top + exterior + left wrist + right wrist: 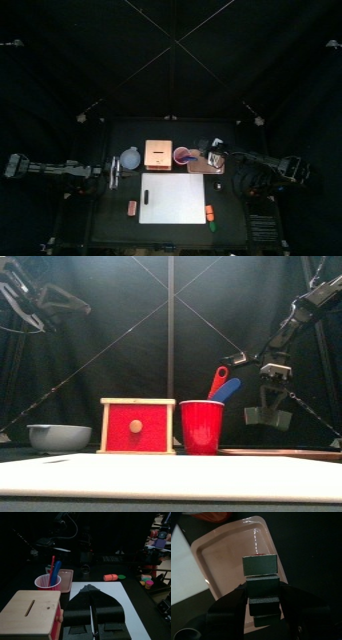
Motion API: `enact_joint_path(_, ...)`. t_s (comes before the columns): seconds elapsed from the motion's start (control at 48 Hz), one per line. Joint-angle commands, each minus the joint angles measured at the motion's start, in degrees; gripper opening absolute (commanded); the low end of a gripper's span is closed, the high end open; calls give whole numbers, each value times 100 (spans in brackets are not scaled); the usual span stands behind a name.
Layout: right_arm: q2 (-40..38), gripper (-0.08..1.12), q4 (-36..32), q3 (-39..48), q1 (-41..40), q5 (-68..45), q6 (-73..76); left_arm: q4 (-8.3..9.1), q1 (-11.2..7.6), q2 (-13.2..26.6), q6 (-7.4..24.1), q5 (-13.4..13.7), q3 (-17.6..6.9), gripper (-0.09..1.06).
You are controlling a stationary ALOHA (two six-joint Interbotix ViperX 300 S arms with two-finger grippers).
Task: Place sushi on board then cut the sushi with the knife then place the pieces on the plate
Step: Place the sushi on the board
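My right gripper (262,587) is shut on the dark green sushi roll (261,566) and holds it in the air over the pink tray (228,554). In the front view that gripper (265,408) hangs to the right of the red cup (202,426), which holds a red knife (217,380) and a blue knife (229,389). The white cutting board (174,197) lies bare at the table's front. My left gripper (89,588) is shut and holds nothing. It hovers at the table's left (112,172), pointing over the board (130,607).
The wooden box (138,426) with its red drawer front stands left of the cup, and the blue-grey bowl (59,436) stands left of the box. Small toy foods lie beside the board: a pink one (132,208) on its left and an orange and green one (213,211) on its right.
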Motion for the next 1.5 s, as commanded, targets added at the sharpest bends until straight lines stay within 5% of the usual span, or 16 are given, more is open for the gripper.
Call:
enact_joint_path(0.021, -378, 58, 387, -132, 35, 167, 237, 9, 18, 9, 0, -53, -70, -1)
enact_joint_path(0.292, -984, 58, 686, 18, 932, 229, 1389, 9, 18, 18, 9, -44, -53, -1)
enact_joint_path(0.771, -932, 59, 299, 185, 3023, -624, 4966, 0, 123, 18, -9, -44, 44, -1)
enact_joint_path(1.104, 229, 59, -659, -272, 4131, -1248, 7321, 0, 167, 18, 18, 0, 141, -1)
enact_joint_path(1.5, 1784, 60, -1925, -1494, 4544, -1169, 10125, 9, 185, 18, 26, 141, 193, -1)
